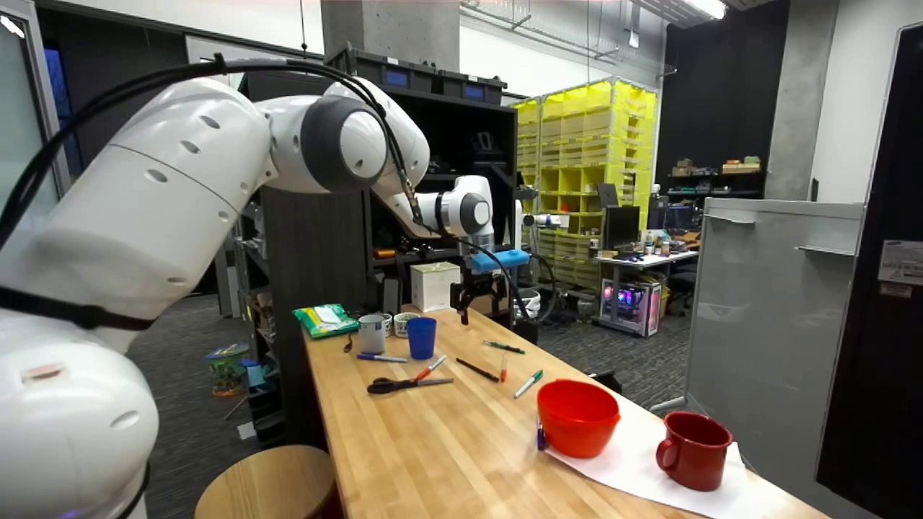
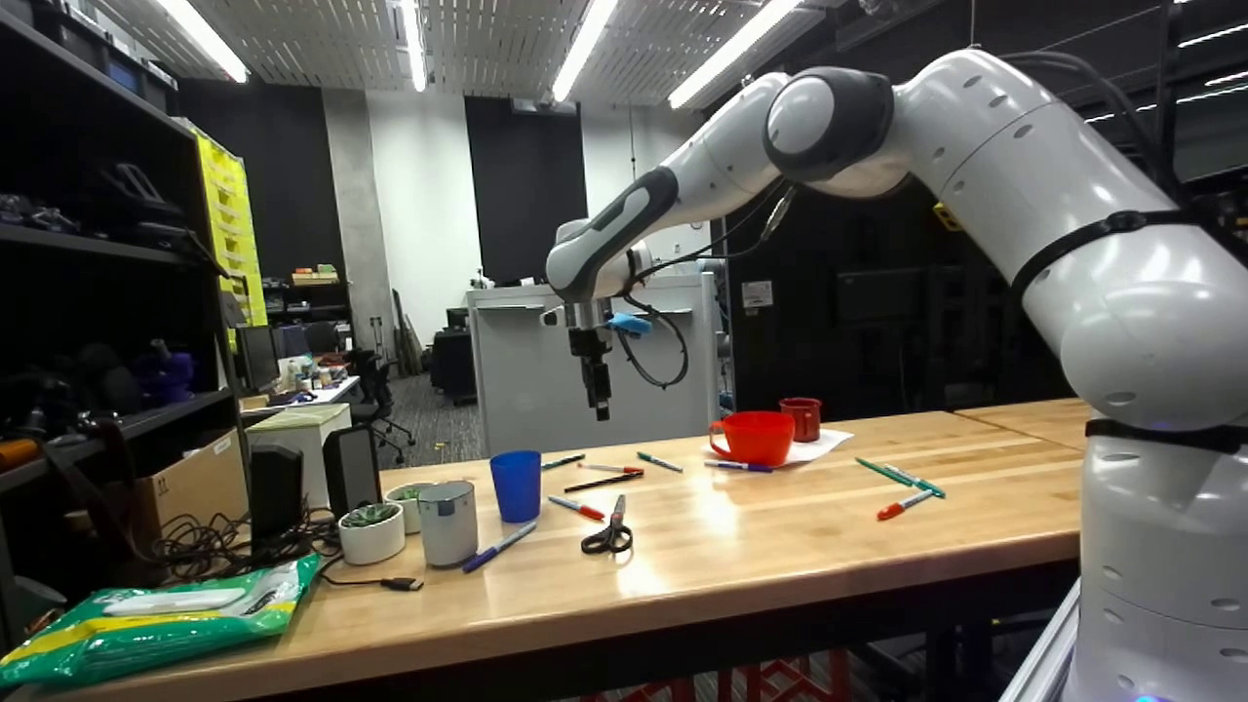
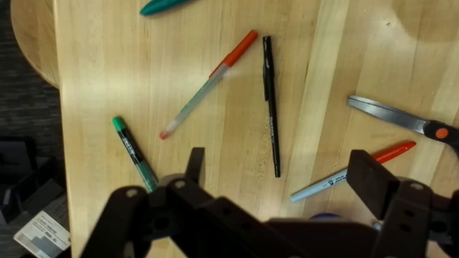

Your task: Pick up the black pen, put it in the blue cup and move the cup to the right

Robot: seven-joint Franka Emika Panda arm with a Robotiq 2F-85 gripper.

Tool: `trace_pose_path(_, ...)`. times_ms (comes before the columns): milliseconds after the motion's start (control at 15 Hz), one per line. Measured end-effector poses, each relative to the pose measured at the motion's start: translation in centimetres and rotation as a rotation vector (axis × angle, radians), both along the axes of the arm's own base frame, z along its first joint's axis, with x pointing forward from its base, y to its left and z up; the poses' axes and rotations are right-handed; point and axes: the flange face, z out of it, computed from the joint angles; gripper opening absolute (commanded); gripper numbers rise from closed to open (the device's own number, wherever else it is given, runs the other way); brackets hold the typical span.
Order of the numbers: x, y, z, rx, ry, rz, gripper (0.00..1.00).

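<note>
The bench (image 1: 404, 447) is strewn with things laid flat or stood upright, presumably so that each can be reached from above. Over it the arm (image 2: 829, 127) is stretched and bent down at the wrist, and the hand (image 3: 278, 157) is poised above, jaws down and spread wide, with nothing gripped. The bowl (image 1: 577, 418) and the red mug (image 1: 699, 454) are set well apart from the hand, where they should not be struck. The cup (image 1: 422, 339) is stood upright with its mouth up, so that a pen can presumably be dropped in; as it looks light, it may be tipped if its rim is caught. The black pen (image 3: 271, 104) is laid flat on the bare bench, near the red pen (image 3: 208, 86) but not touched by it; in the wrist view its lower end is framed between the jaws, which are set crosswise to it, apparently for a pinch across the barrel. In both exterior views the hand's clearance over the bench and the cup's whole side are shown, neither of which is given by the wrist view. The bowl's handle (image 2: 715, 429) is shown in an exterior view, where a red marker (image 2: 905, 504) near the arm's base is also taken in, missed elsewhere. In the wrist view the jaws' spread and the black pen's clip (image 3: 265, 86) are best made out.
</note>
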Motion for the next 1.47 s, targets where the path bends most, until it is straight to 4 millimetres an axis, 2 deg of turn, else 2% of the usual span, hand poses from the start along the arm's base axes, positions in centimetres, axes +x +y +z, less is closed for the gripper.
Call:
trace_pose_path(267, 2.0, 1.8, -1.4, 0.035, 0.011, 0.171, 1.0)
trace_pose_path(533, 2.9, 2.3, -2.8, 0.063, 0.037, 0.264, 1.0)
trace_pose_path(1467, 3.0, 2.8, -7.0, 0.093, 0.107, 0.31, 1.0)
